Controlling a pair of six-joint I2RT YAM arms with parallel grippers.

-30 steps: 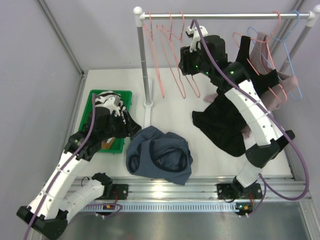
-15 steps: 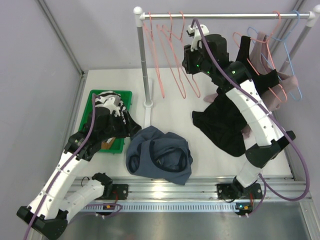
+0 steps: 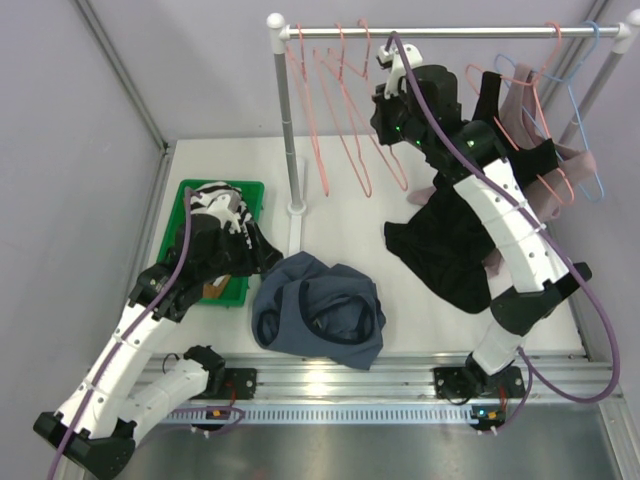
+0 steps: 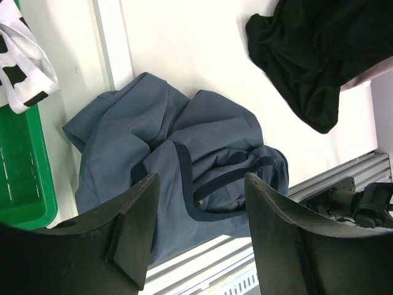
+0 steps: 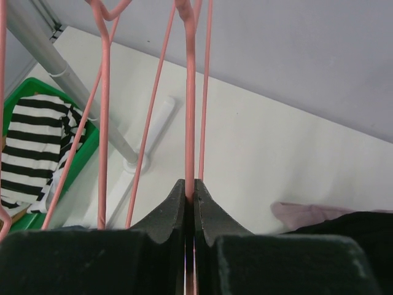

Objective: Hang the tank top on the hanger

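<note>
Nearest the arm bases, the slate-blue tank top (image 3: 320,310) lies crumpled on the white counter (image 3: 340,215), close to its near edge, with its darker bound edges twisted on top. The left tool (image 4: 201,184) hangs above the tank top's left part with its fingers spread and nothing between them. In the left wrist view the fabric shows in the gap below.

Just left of the tank top stands a green bin (image 3: 190,192) with a black-and-white striped cloth (image 3: 222,205) heaped in it. To the right a black garment (image 3: 440,255) lies bunched on the counter, partly covered by the right arm, which crosses over it.

Farther back the white rack post (image 3: 287,120) rises from the counter and carries the rail (image 3: 450,32). The right tool (image 5: 190,187) is up by the rail, its fingers pressed together on one thin wire of a salmon-pink hanger (image 5: 190,92). Other salmon hangers (image 5: 104,92) hang just beside the pinched one on its left, their wires crossing in front of the post.

At the rail's far right hang a light-blue hanger (image 3: 590,130) and more salmon ones, carrying dark cloth and a mauve-beige top (image 3: 550,195).
</note>
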